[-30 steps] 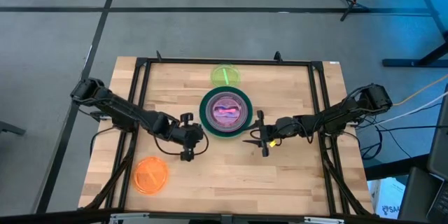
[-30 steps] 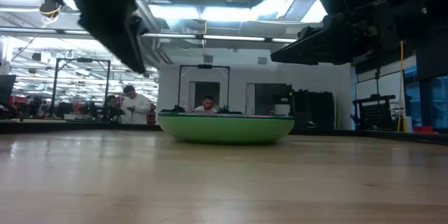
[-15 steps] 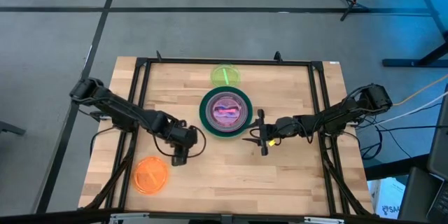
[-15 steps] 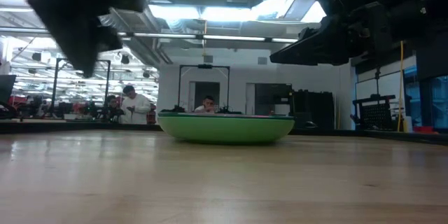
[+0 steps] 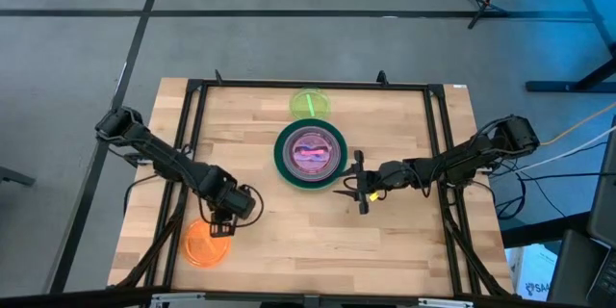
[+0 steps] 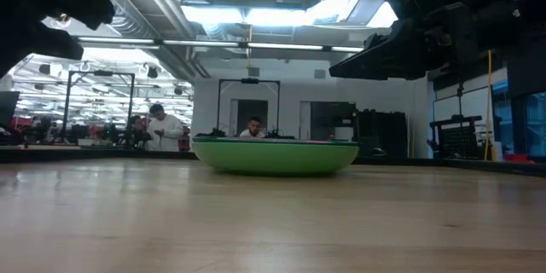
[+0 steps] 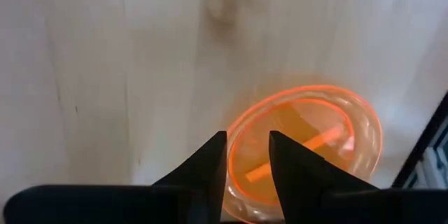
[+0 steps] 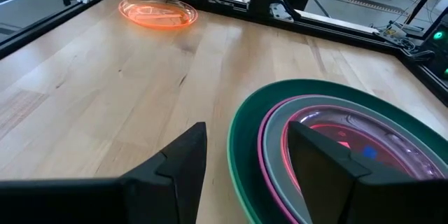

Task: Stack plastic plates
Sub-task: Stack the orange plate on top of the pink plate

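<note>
Orange plate (image 5: 207, 242) at the table's near-left corner is yours to collect; your left gripper (image 5: 221, 226) hangs spread over its rim. Mid-table, the nested stack (image 5: 310, 155) is built; the lime plate (image 5: 310, 104) waits behind it. Your right gripper (image 5: 359, 193) idles agape, empty, beside the stack.

Table (image 5: 385, 231): pale wood planks, smooth, matt, visible grain. Frame (image 5: 308, 84): black metal, matt. Orange plate (image 7: 308, 147): translucent glossy plastic. Lime plate (image 5: 310, 104): translucent plastic. Stacked plates (image 8: 336, 147): smooth plastic, translucent on top, opaque below, with slight sheen, dark green, magenta, grey-teal rims. Gripper fingers (image 8: 182, 161): matt black.
</note>
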